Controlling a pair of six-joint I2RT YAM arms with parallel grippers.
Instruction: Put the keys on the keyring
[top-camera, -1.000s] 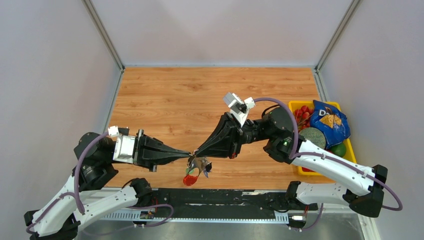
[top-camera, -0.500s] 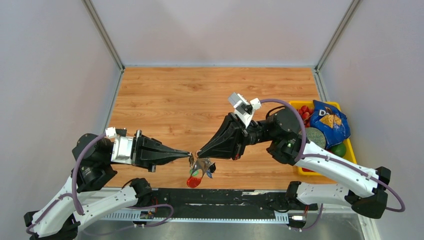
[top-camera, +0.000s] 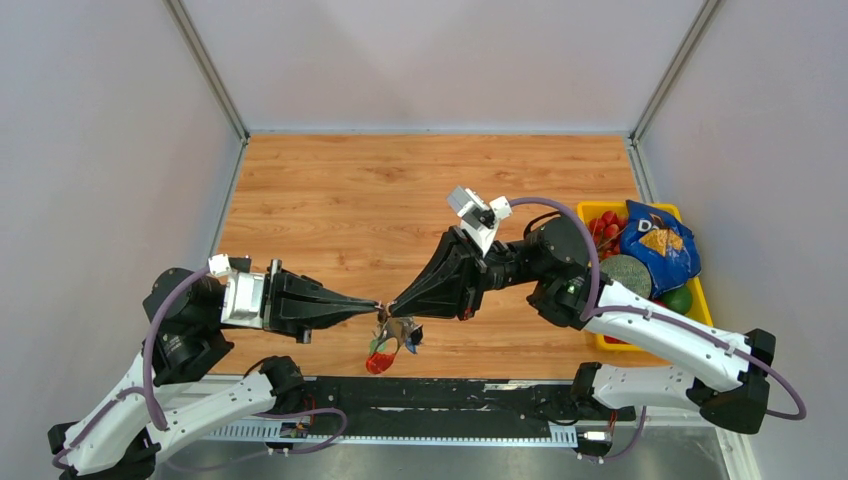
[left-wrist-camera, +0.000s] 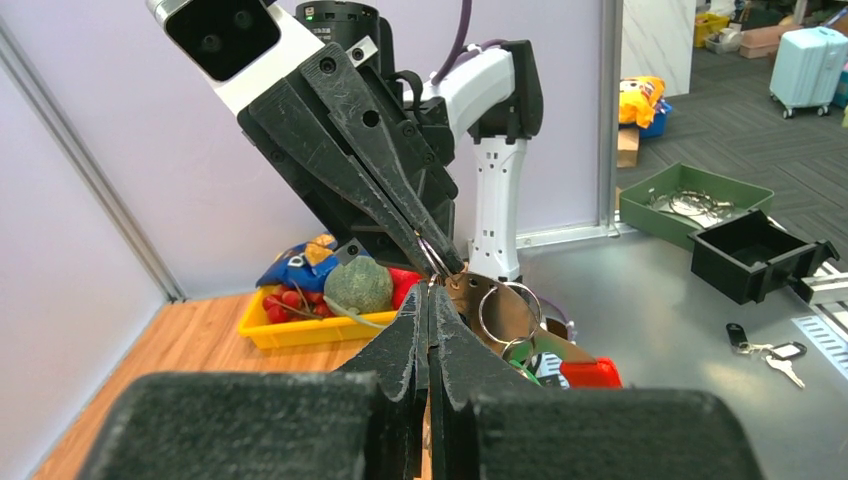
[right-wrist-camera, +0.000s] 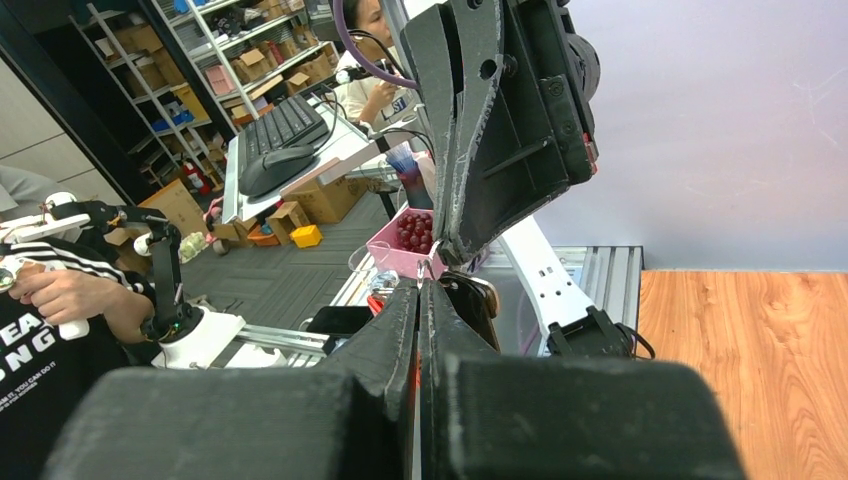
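Observation:
My left gripper (top-camera: 377, 306) and right gripper (top-camera: 392, 305) meet tip to tip above the table's near edge, both shut. The keyring (top-camera: 391, 338) hangs between and below the tips: thin metal ring (left-wrist-camera: 505, 310), silver curved strap (left-wrist-camera: 472, 300), red tag (top-camera: 379, 360), green piece (left-wrist-camera: 520, 365). In the left wrist view the right fingertips (left-wrist-camera: 440, 258) pinch a thin wire ring and my left tips (left-wrist-camera: 430, 290) touch the strap's top. A small black piece (top-camera: 414, 334) hangs at the bunch's right; I cannot tell if it is the key.
A yellow tray (top-camera: 694, 297) with a blue chip bag, red fruit and a green ball stands at the right edge. In the left wrist view, loose keys (left-wrist-camera: 765, 350) and a black box (left-wrist-camera: 755, 262) lie on the grey surface beyond the table.
The right arm swung slightly right and down, then back left. The bunch swayed with it. Both grippers stayed shut, tips together.

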